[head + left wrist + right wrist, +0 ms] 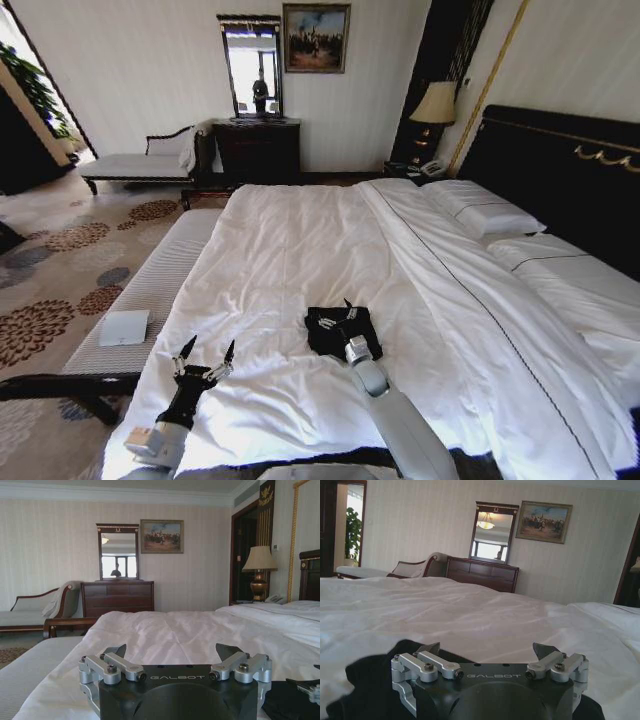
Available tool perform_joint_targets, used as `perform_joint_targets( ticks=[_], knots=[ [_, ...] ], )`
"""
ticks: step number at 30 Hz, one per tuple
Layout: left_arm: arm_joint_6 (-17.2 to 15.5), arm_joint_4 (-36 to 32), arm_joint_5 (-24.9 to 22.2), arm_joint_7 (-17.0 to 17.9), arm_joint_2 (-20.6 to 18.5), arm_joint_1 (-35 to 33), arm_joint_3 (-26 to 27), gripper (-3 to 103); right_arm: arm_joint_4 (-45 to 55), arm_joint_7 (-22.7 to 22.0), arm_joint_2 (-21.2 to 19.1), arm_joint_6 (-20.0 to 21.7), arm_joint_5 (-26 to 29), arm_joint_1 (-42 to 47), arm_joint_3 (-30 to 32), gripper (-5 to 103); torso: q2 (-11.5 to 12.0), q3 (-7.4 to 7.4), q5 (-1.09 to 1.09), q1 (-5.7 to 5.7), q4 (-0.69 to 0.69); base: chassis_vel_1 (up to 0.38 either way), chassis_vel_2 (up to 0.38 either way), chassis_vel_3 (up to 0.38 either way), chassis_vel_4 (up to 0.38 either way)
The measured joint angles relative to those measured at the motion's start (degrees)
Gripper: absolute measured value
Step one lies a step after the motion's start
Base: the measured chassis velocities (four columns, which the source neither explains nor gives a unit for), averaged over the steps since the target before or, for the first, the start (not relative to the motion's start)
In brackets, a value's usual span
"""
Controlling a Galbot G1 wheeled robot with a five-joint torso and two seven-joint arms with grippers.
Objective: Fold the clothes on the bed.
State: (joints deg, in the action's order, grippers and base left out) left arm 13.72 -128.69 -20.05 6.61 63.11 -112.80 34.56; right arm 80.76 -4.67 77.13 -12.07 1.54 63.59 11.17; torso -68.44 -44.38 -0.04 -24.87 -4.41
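The clothes (pixel 342 332) are a small black bundle lying on the white sheet of the bed (pixel 290 250), toward my side. My right gripper (pixel 338 318) hovers right over the bundle, open, nothing between its fingers. From the right wrist, the black cloth (pixel 367 682) lies under and beside the open right gripper (pixel 487 651). My left gripper (pixel 209 348) stands open over the bed's left edge, well left of the clothes. In the left wrist view the left gripper (pixel 172 652) is open above the sheet, with the clothes (pixel 285 702) off to one side.
A pale ribbed bench (pixel 150 290) runs along the bed's left side with a white flat object (pixel 125 327) on it. Pillows (pixel 490 215) and the dark headboard (pixel 560 170) are on the right. A dresser (pixel 258 150) and chaise (pixel 140 165) stand by the far wall.
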Motion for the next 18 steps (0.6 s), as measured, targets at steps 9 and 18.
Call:
perform_joint_targets(
  ticks=[9,18],
  knots=[
    [0.0,0.0,0.0,0.0,0.0,0.0,0.0,100,2.0,-0.21,0.34,0.32,2.31,5.64,2.56,100,0.0,0.0,0.01,0.0,0.02,0.0,0.0,0.0,0.0],
    [0.0,0.0,0.0,0.0,0.0,0.0,0.0,100,21.9,0.4,-2.23,0.32,4.12,21.1,15.99,100,0.0,0.01,-0.01,0.01,0.0,0.0,0.0,0.0,0.0]
  ],
)
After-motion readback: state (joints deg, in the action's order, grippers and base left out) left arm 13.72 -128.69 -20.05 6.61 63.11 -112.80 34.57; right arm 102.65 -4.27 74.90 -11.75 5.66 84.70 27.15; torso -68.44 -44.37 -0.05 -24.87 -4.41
